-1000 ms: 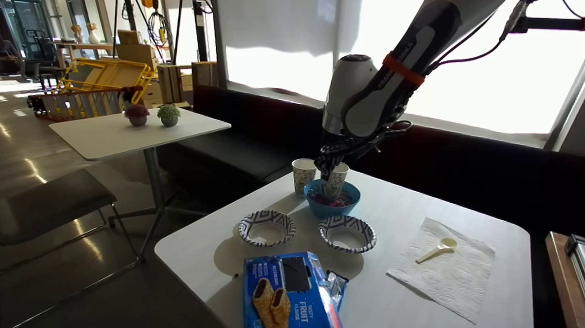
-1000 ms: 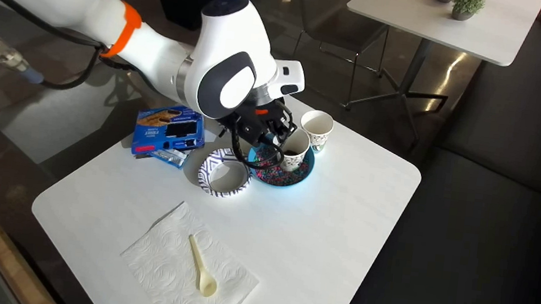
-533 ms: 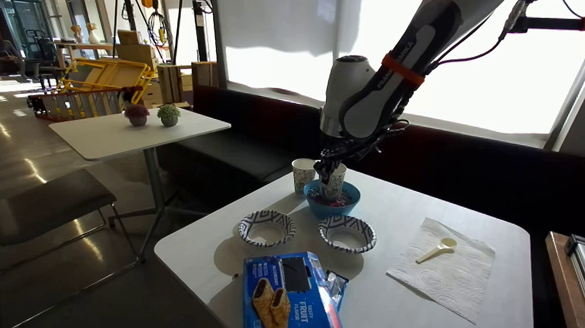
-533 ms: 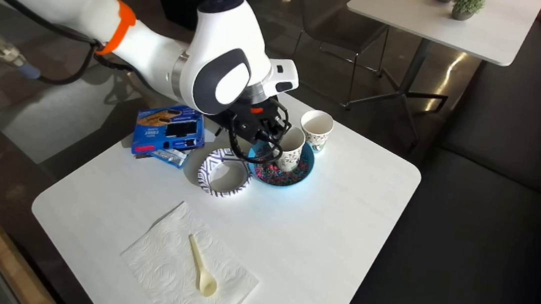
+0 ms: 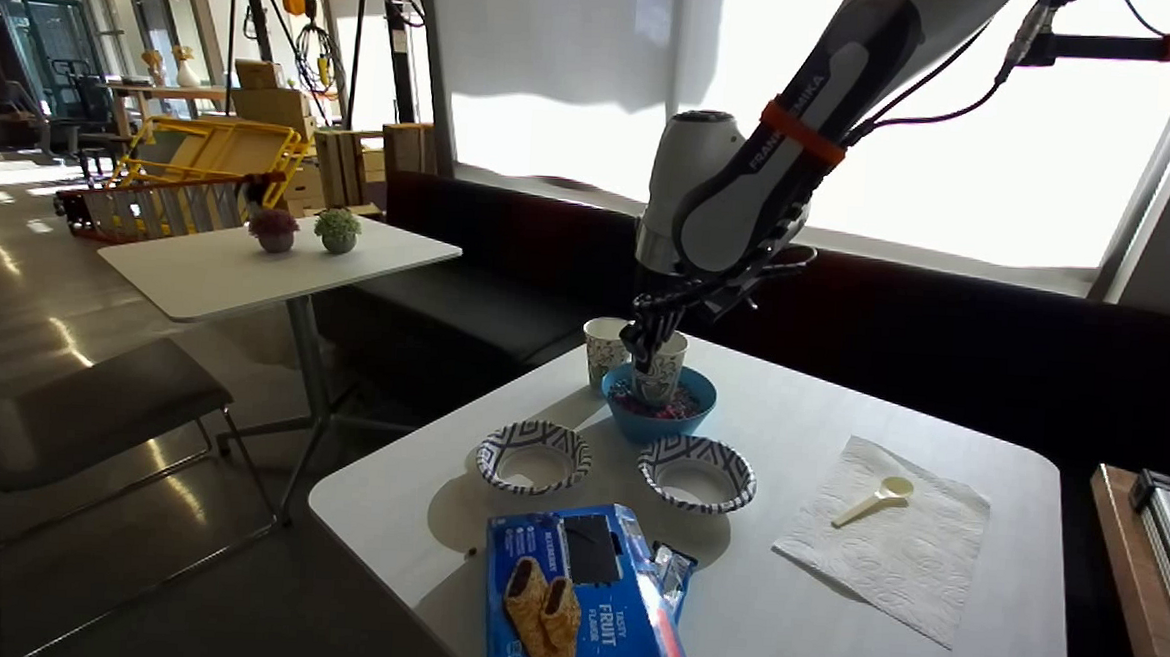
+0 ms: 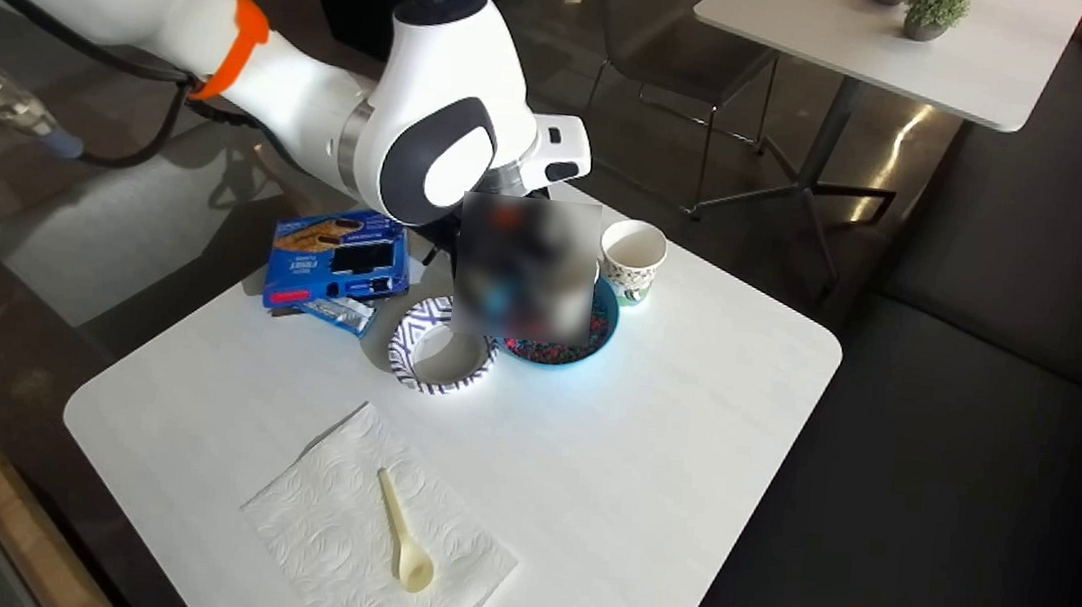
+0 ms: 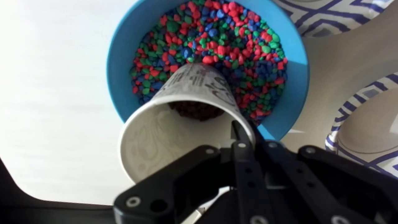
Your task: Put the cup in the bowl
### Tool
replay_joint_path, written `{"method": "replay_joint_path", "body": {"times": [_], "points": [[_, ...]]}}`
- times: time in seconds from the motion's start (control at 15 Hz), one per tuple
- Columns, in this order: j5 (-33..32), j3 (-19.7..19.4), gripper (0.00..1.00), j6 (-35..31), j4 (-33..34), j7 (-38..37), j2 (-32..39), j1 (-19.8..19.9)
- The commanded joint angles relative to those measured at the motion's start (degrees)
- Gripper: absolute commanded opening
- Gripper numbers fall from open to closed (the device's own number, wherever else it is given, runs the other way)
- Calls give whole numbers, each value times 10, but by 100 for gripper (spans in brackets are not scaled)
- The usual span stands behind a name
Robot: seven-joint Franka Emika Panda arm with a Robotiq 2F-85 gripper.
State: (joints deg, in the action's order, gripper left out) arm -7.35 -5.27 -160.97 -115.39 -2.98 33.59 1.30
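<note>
One printed paper cup (image 5: 665,373) is held inside the blue bowl (image 5: 660,429), with a slight lean, in an exterior view. The step in hand is judged to be setting down and releasing. The printed paper cup is best brought upright and lowered straight, since the blue bowl could be slid across the white counter (image 5: 781,599) by a sideways push, toward the nearby patterned paper bowl (image 5: 694,482).

In an exterior view, a free-standing cup (image 6: 633,263) is seen just beside the blue bowl and is best left unbumped; most of the printed paper cup is blurred out, so the grip cannot be told from there.

In the wrist view, the fingers (image 7: 241,137) are clamped on the printed paper cup's wall near the rim, one within and one outside. Whether the base is borne by the coloured gravel (image 7: 211,40) cannot be told; the weight should be settled there before the fingers are parted slightly and drawn straight up, lest the rim be caught. The tapered side is seen as white, with grey-brown print and lettering; the inside is pale, with what look like reddish-brown grains (image 7: 197,112) at the bottom.
</note>
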Motion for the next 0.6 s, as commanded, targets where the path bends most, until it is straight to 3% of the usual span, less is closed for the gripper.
{"method": "replay_joint_path", "body": {"times": [0.0, 0.27, 0.33, 0.53], "points": [[12, -1, 1, -27, 0, -2, 15, 0], [15, 1, 1, -20, -2, 4, 14, 6], [17, 4, 24, -13, -3, 6, 12, 7], [14, -1, 43, -2, -8, -1, 4, 0]]}}
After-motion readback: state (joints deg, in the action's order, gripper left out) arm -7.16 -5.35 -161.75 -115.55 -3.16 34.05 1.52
